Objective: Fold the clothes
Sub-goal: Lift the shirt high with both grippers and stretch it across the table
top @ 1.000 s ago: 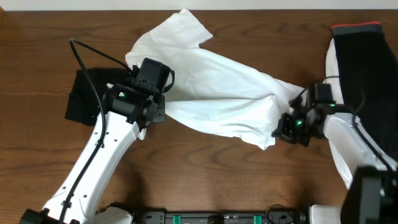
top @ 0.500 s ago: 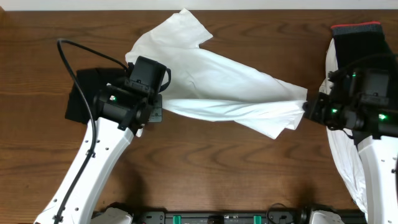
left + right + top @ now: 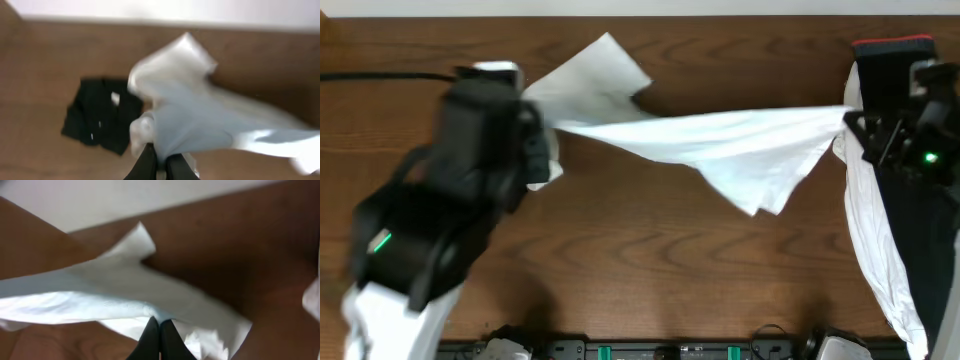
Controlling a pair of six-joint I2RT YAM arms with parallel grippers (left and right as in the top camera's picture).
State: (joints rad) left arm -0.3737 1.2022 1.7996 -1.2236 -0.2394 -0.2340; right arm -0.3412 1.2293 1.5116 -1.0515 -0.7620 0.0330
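A white T-shirt (image 3: pixel 720 140) hangs stretched in the air between my two grippers, above the wooden table (image 3: pixel 620 260). The left gripper (image 3: pixel 542 128) is shut on its left end, with cloth bunched between the black fingers (image 3: pixel 148 159) in the left wrist view. On the right end, the right gripper (image 3: pixel 850 118) is shut on a ribbed edge of the T-shirt (image 3: pixel 100 300), jaws pressed together on it. A loose corner (image 3: pixel 760 205) droops below the taut line and a sleeve (image 3: pixel 605 60) sticks out toward the back.
A crumpled black garment (image 3: pixel 97 120) lies on the table at the left; my raised left arm (image 3: pixel 430 220) hides it from overhead. At the right edge lie a black garment with a red band (image 3: pixel 895 70) and a white one (image 3: pixel 870 240).
Both arms have risen and pulled apart, lifting the T-shirt off the table and stretching it out. The left arm now looms large and blurred over the black garment.
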